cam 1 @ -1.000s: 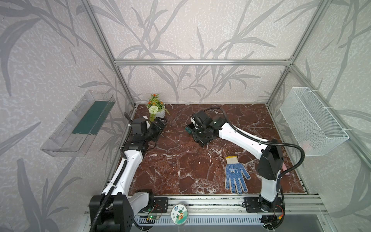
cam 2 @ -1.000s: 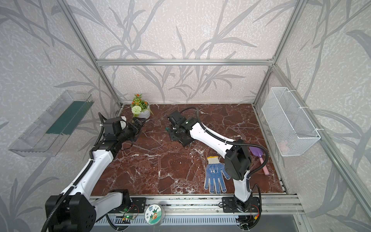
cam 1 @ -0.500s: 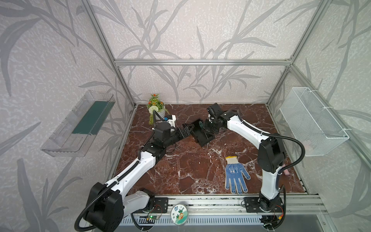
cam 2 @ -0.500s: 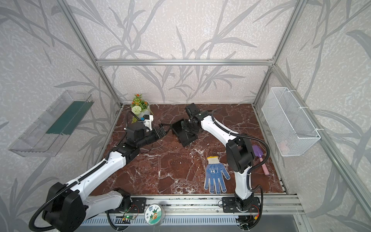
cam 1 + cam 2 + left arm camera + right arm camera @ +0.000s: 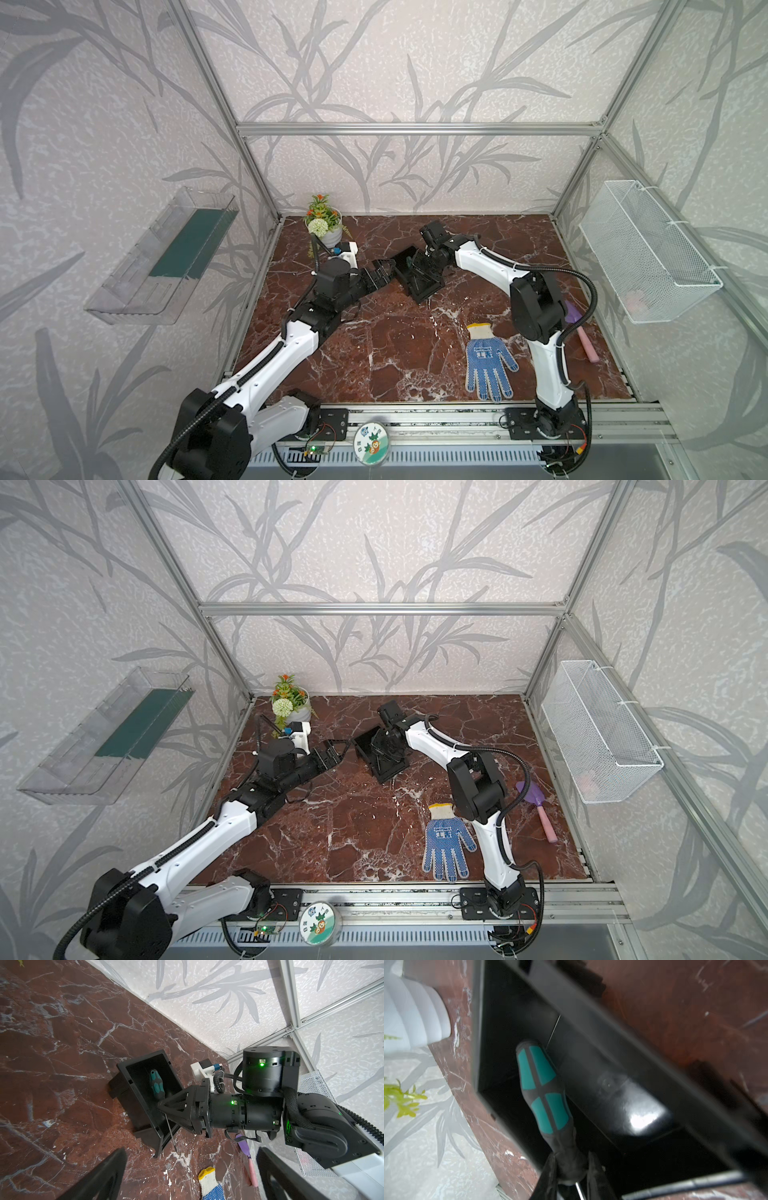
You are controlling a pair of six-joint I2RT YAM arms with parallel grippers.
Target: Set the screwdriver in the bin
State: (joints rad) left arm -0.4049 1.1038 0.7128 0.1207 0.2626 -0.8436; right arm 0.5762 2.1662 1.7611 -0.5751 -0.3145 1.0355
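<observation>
Top views, bin: the black bin (image 5: 430, 286) sits on the marble floor (image 5: 374, 353) toward the back middle, in both top views (image 5: 388, 766).
Top views, right gripper: the right gripper (image 5: 417, 266) reaches down into the bin. The screwdriver (image 5: 409, 262) shows only as a teal speck inside.
Top views, left gripper: the left gripper (image 5: 338, 748) hovers just beside the bin's left wall.
Top views, others: 1 blue glove (image 5: 486, 361) and 1 purple trowel (image 5: 538, 810) lie well apart from the bin.
Left wrist, screwdriver: the screwdriver (image 5: 155, 1084) has its handle inside the bin (image 5: 124, 1068), with the thin shaft slanting out over the low front edge.
Left wrist, tools: the right gripper (image 5: 163, 1103) pinches the handle's neck. The left gripper (image 5: 192, 1150) is spread wide and empty, its 2 fingers (image 5: 99, 1178) clear of the bin.
Right wrist, grip: the right gripper (image 5: 571, 1172) is clamped tight on the dark neck of the screwdriver (image 5: 544, 1093), which is tilted inside the bin (image 5: 612, 1059).
</observation>
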